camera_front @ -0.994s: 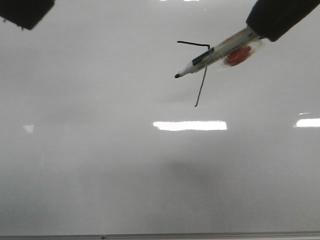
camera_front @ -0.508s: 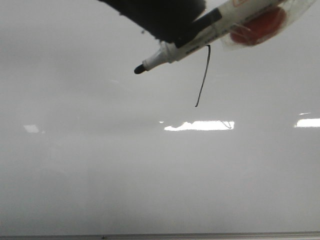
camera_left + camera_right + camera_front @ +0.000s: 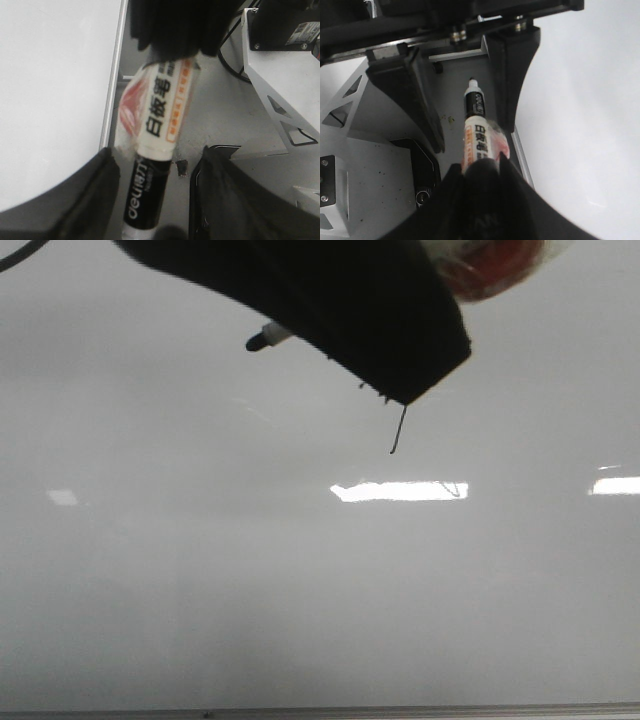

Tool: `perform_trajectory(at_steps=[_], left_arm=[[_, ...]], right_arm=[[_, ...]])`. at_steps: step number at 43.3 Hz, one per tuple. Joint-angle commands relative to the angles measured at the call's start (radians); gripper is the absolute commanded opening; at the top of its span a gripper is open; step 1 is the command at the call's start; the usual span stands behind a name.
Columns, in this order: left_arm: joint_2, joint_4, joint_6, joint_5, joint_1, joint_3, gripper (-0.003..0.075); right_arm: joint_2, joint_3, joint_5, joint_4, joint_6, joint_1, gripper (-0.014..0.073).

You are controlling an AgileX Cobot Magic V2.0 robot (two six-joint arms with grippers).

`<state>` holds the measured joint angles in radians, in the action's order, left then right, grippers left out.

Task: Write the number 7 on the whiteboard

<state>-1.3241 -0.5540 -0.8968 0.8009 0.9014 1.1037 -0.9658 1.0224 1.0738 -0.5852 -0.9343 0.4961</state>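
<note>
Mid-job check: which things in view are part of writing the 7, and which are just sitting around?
Part of the job:
- whiteboard
- number 7, only the end of its downstroke shows
- marker
- right gripper, shut on the marker
- left gripper, open either side of it

Just about:
- white metal bracket
- black cable

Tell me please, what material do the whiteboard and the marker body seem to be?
The whiteboard looks like glossy coated board: it mirrors bright ceiling lights, and a thin metal-looking strip edges it. The marker body looks like smooth plastic, white and black with a printed label.
</note>
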Motion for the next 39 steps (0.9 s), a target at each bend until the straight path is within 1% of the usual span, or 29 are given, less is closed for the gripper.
perform_trajectory(at_steps=[1, 13, 17, 18, 20, 24, 25, 28, 29, 31, 34, 38, 39], left_arm=[[0.025, -0.047, -0.009, -0.057, 0.007, 0.034, 0.0267], [0.025, -0.047, -0.009, -0.071, 0.007, 0.034, 0.0111], [0.025, -0.047, -0.009, -0.071, 0.007, 0.034, 0.0066], [0.025, -0.047, -0.009, -0.071, 0.007, 0.034, 0.0057], [0.025, -0.047, -0.009, -0.071, 0.007, 0.034, 0.0040], [0.025, -0.047, -0.009, -0.071, 0.007, 0.034, 0.0022], [0.025, -0.047, -0.009, -0.071, 0.007, 0.034, 0.0020], [0.027, -0.038, -0.007, -0.062, 0.006, 0.034, 0.0020], [0.029, -0.026, -0.004, -0.060, 0.004, 0.034, 0.0020], [0.037, 0.015, 0.014, -0.052, 0.004, 0.034, 0.0020], [0.058, 0.106, 0.099, -0.042, 0.004, 0.034, 0.0020], [0.100, 0.285, 0.282, -0.020, 0.004, 0.034, 0.0020], [0.115, 0.351, 0.344, -0.009, 0.004, 0.034, 0.0020]], right_arm=[[0.010, 0.025, -0.046, -0.048, -0.013, 0.001, -0.0059], [0.010, 0.025, -0.036, -0.048, -0.013, 0.001, -0.0057], [0.010, 0.025, -0.037, -0.048, -0.013, 0.001, -0.0034], [0.010, 0.025, -0.037, -0.048, -0.013, 0.001, -0.0016], [0.010, 0.025, -0.033, -0.048, -0.013, 0.001, 0.0052], [0.010, 0.025, -0.030, -0.048, -0.013, 0.001, 0.0259], [0.010, 0.025, -0.030, -0.048, -0.013, -0.001, 0.0326], [0.010, 0.026, -0.023, -0.030, -0.012, -0.005, 0.0465], [0.011, 0.030, -0.016, -0.015, -0.006, -0.005, 0.0496], [0.018, 0.039, -0.007, 0.036, 0.019, -0.005, 0.0542], [0.038, 0.054, 0.001, 0.130, 0.110, -0.011, 0.0550], [0.072, 0.064, -0.001, 0.243, 0.255, -0.032, 0.0549], [0.082, 0.064, -0.001, 0.271, 0.279, -0.038, 0.0549]])
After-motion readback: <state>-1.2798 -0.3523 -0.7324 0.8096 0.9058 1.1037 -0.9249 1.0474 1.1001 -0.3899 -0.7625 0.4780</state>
